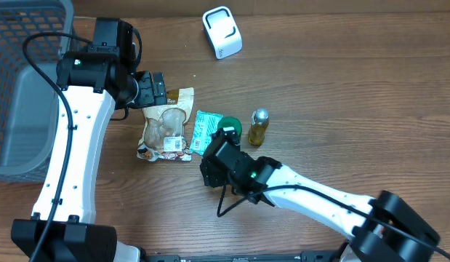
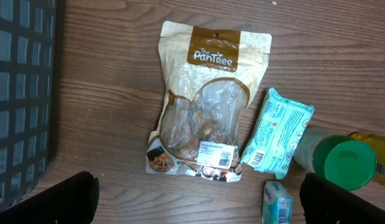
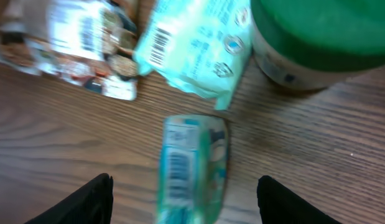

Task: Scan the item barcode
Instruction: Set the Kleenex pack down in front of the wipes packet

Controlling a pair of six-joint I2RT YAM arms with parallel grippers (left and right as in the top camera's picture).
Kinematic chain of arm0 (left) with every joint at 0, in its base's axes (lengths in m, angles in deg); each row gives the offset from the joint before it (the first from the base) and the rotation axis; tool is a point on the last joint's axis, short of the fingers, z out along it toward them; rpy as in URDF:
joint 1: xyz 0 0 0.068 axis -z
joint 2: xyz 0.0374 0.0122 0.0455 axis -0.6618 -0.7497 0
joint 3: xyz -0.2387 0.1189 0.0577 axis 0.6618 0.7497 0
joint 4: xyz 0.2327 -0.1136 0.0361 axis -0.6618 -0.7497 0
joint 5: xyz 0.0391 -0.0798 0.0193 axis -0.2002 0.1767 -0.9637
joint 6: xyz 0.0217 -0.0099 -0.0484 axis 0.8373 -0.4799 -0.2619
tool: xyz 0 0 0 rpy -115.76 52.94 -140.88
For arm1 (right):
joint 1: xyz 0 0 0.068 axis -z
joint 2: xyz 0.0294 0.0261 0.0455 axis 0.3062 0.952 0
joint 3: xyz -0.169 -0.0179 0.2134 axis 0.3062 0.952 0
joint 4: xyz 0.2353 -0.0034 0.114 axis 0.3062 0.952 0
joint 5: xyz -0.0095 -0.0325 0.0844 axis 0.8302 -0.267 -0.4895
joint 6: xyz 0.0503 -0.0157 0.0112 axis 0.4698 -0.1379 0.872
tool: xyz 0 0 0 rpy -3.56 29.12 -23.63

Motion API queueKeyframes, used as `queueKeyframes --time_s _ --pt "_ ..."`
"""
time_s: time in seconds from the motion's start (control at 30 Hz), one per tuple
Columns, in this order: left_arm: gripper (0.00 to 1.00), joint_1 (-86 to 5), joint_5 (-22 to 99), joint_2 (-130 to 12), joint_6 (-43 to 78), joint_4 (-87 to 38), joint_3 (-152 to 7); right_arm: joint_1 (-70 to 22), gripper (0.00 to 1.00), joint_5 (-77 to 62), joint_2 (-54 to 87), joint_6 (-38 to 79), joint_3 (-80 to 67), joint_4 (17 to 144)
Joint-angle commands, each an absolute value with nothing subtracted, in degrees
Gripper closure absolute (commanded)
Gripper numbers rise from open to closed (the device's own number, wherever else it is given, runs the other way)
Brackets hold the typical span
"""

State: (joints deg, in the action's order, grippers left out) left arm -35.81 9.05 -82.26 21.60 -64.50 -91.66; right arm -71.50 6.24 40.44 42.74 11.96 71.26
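Note:
A small teal pack (image 3: pixel 192 168) with a barcode on its side lies blurred between the fingers of my right gripper (image 3: pixel 186 200). The fingers stand wide on either side and touch nothing; the gripper is open. The same pack (image 2: pixel 277 202) shows at the bottom of the left wrist view. From overhead, my right gripper (image 1: pixel 214 164) covers it. My left gripper (image 2: pixel 198 205) hangs open over a clear-windowed snack pouch (image 2: pixel 204 106). The white scanner (image 1: pixel 222 32) stands at the table's far edge.
A teal wipes packet (image 1: pixel 205 131) lies right of the snack pouch (image 1: pixel 166 127). Beside it are a green-lidded jar (image 1: pixel 229 129) and a yellow bottle (image 1: pixel 259 127). A dark mesh basket (image 1: pixel 21 87) fills the left side.

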Motion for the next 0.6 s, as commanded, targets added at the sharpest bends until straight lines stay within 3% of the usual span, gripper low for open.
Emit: queueKeyframes --time_s 0.0,0.3,0.47,0.57 --pt "0.00 -35.76 9.34 -82.72 22.08 -64.33 -91.51 -71.83 0.28 7.05 44.22 42.50 10.82 70.10" --pt "0.00 -35.76 9.34 -82.72 22.08 -64.33 -91.51 -71.83 0.32 5.61 47.24 42.48 10.82 69.90" --pt "0.01 -35.76 9.34 -82.72 22.08 -64.33 -91.51 -71.83 0.48 5.63 47.24 42.48 10.82 70.82" --pt "0.00 -35.76 9.34 -82.72 22.08 -64.33 -91.51 -71.83 0.64 5.61 47.24 42.50 10.82 70.82"
